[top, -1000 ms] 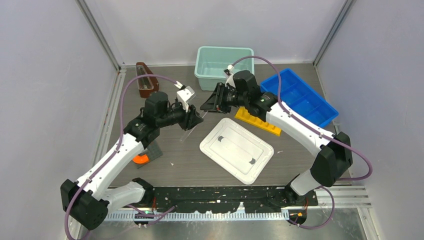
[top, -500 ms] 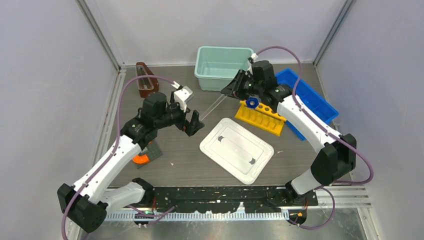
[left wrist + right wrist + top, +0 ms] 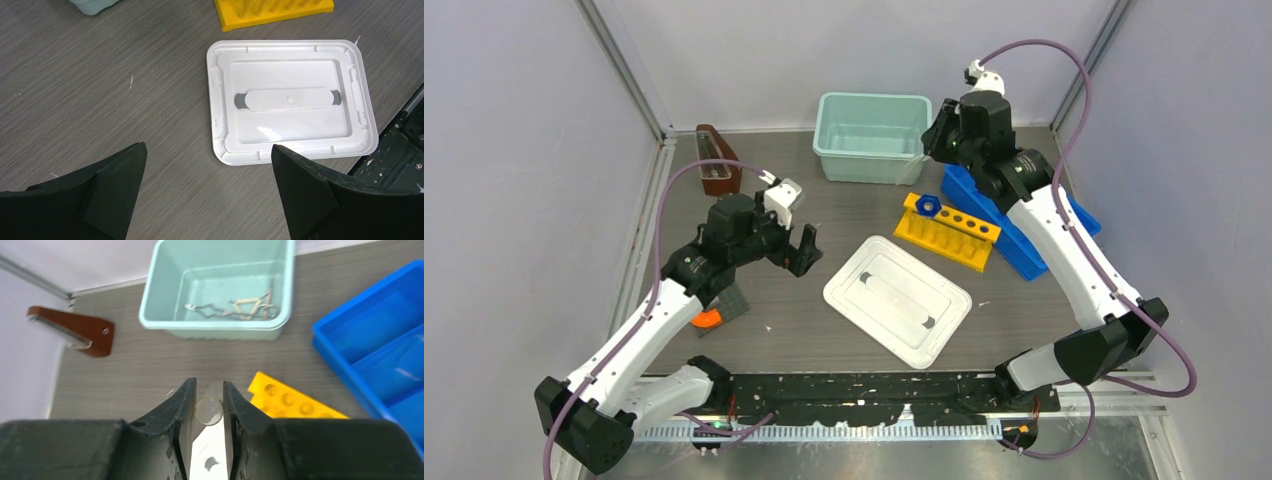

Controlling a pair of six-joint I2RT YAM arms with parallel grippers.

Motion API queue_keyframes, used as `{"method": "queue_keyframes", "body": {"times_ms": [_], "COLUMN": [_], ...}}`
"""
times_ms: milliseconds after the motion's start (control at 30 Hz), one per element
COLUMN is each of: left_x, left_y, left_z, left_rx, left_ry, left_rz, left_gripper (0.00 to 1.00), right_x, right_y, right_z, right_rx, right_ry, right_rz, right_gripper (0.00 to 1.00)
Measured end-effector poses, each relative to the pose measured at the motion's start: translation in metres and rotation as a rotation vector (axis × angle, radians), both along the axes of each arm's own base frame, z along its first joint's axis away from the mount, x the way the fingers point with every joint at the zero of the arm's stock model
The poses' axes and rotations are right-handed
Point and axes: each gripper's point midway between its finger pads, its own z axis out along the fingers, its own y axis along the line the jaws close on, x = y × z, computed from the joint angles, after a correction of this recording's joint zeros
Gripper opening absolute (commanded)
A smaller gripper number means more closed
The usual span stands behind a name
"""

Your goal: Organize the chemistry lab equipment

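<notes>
Since the earlier frame, the right arm has swung up and away from the middle of the table [image 3: 100,75], where both grippers met; the left arm has drawn back toward its own side and its jaws have parted. I now read the left gripper [image 3: 207,150] as spread wide with nothing between its fingers, hovering over bare tabletop just beside the near-left corner of the white lid [image 3: 290,100]. The right gripper [image 3: 208,387] is pinching a clear test tube [image 3: 209,411]; the wrist view shows the tube's round end seated between the two fingers. In the overhead view this gripper is raised near the right end of the teal bin [image 3: 220,332], between the bin and the blue tray [image 3: 380,340]. Inside the bin, toward its near wall, lie the wire tongs [image 3: 202,310] and the triangle [image 3: 244,302], touching or nearly touching; I cannot tell which. The blue knob [image 3: 929,205] sits on the left end of the yellow rack [image 3: 954,235], which lies between the lid and the tray. A brown wooden block [image 3: 75,330] rests at the far-left corner of the table, well apart from the bin.
</notes>
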Motion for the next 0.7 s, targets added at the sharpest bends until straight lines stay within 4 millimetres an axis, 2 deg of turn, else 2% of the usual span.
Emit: {"method": "queue_keyframes", "body": {"times_ms": [133,233,433,700], "left_x": [0.0,-0.001,-0.002,0.0], "left_y": [0.002,0.001,0.001,0.003], "left_z": [-0.001,0.0,0.001,0.0], "left_rx": [0.007,0.009,0.011,0.02], "left_ry": [-0.001,-0.006,-0.01,-0.014], "left_rz": [0.01,0.009,0.012,0.026], "left_gripper": [1.0,1.0,1.0,1.0], "right_x": [0.007,0.012,0.021,0.029], "right_y": [-0.023,-0.033,-0.043,-0.042], "right_z": [0.011,0.011,-0.01,-0.039], "right_rx": [-0.112,-0.173,-0.273,-0.338], "right_ry": [-0.039,-0.045,0.003,0.075], "right_rz": [-0.081,-0.118,-0.149,-0.141], "right_gripper": [0.2,0.2,0.2,0.2]}}
